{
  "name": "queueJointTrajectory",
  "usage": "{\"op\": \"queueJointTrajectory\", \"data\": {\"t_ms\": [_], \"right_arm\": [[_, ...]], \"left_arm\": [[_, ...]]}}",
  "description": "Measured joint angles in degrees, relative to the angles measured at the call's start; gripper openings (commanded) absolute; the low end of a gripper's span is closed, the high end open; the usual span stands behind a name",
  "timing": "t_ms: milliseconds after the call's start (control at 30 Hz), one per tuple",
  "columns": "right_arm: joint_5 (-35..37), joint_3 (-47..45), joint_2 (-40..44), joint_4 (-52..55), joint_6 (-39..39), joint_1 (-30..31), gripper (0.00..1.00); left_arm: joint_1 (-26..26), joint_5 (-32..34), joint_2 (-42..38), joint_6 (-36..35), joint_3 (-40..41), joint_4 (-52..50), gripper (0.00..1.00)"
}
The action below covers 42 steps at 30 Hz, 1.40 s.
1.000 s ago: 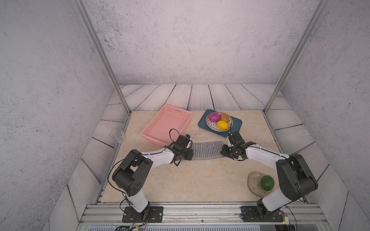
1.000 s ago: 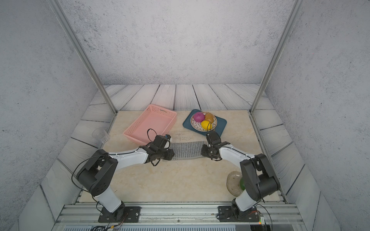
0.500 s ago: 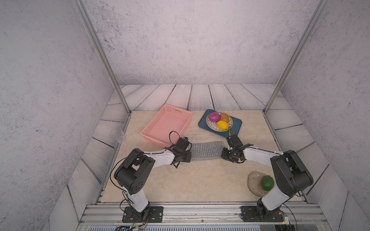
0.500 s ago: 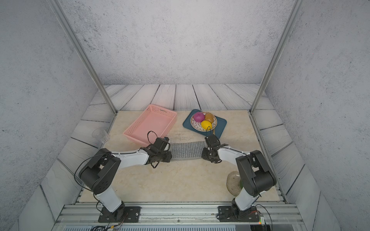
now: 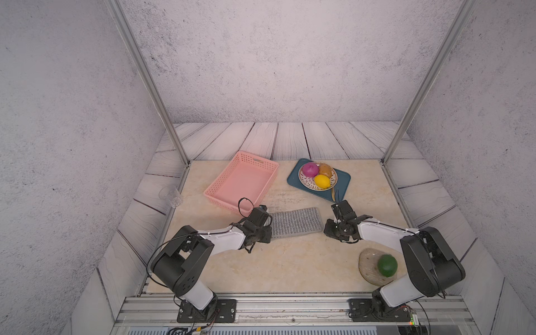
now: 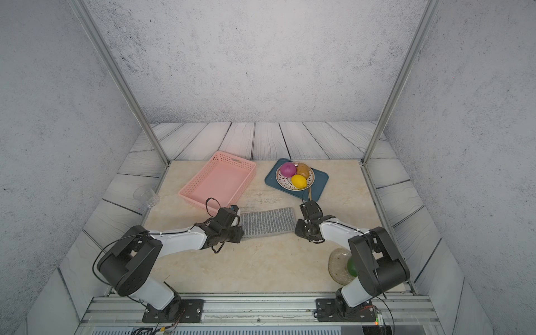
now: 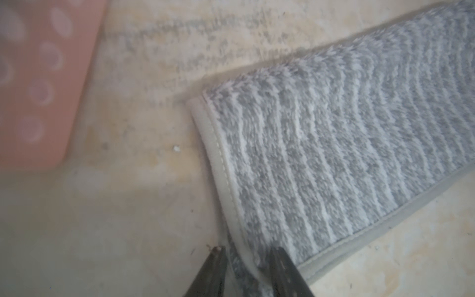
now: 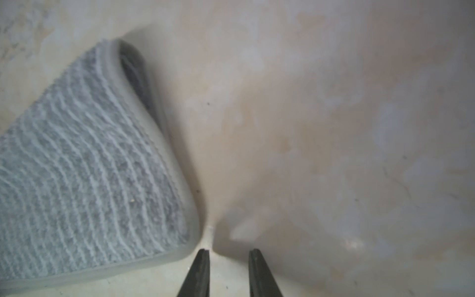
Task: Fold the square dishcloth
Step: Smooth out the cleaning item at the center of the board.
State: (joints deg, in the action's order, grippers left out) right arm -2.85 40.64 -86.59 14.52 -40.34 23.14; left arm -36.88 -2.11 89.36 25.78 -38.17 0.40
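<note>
Two arms reach low over the beige marbled tabletop (image 5: 290, 269) toward the square dishcloth (image 5: 294, 222). It is a fluffy grey cloth with fine white stripes and a pale stitched trim. It lies folded into a long double-layered strip in the middle of the table, just in front of the pink perforated plastic basket (image 5: 240, 185). The left gripper (image 7: 247, 249) is at the strip's left end. In the left wrist view its dark fingers stand partly apart with the trimmed corner of both layers between them, but I cannot tell whether they pinch the cloth or merely straddle it. The right gripper (image 8: 228, 251) sits just off the strip's right end, its jaws a little apart with only bare table between them, holding nothing. A small pale loop (image 8: 210, 235) at the cloth's corner reaches toward one fingertip, and at that end the two layers gape a little near the folded edge. Behind the right gripper, a dark blue rectangular tray (image 5: 342, 182) bears a white dotted plate (image 5: 304, 182) with a purple onion (image 5: 309, 169), a brown rounded piece of produce (image 5: 325, 169) and a yellow lemon (image 5: 322, 181). Near the right arm's base a green lime (image 5: 387, 265) sits on a translucent speckled round mat (image 5: 367, 266). A clear plastic cup (image 5: 171, 195) stands just beyond the table's left edge.
</note>
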Motion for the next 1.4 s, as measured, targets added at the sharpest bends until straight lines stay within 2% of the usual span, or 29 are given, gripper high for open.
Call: {"op": "queueJointTrajectory", "data": {"t_ms": [167, 200, 333, 433, 633, 800, 1100, 1400], "right_arm": [[1.4, -0.26, 3.43, 4.22, 0.33, 0.0, 0.28], [1.9, 0.07, 4.11, 5.16, 0.5, 0.0, 0.28], [4.96, 2.58, 7.21, 8.96, 1.92, 0.0, 0.3], [6.29, 5.05, 8.46, 10.19, 3.04, 0.0, 0.3], [5.6, 8.92, 8.37, 9.46, 5.11, 0.0, 0.3], [2.73, 12.41, 4.66, 7.3, 6.6, 0.0, 0.29], [-3.91, 18.25, -5.68, 2.19, 6.91, 0.0, 0.26], [-9.4, 23.12, -13.68, -1.73, 5.99, 0.72, 0.24]], "left_arm": [[-0.04, 0.44, -4.76, 0.46, 0.5, -3.39, 0.41], [-0.04, 0.68, -6.08, 0.55, 0.44, -4.11, 0.44], [-0.04, 2.23, -11.8, 1.7, -1.14, -7.04, 0.66], [-0.04, 3.48, -14.14, 1.97, -2.97, -8.02, 0.71], [-0.04, 5.35, -13.75, 2.29, -7.41, -9.66, 0.71], [-0.04, 5.99, -11.02, 2.36, -10.01, -10.12, 0.67], [-0.04, 5.49, 0.39, 1.27, -16.06, -9.81, 0.53], [0.37, 5.07, 8.26, 0.81, -18.78, -8.79, 0.48]]}}
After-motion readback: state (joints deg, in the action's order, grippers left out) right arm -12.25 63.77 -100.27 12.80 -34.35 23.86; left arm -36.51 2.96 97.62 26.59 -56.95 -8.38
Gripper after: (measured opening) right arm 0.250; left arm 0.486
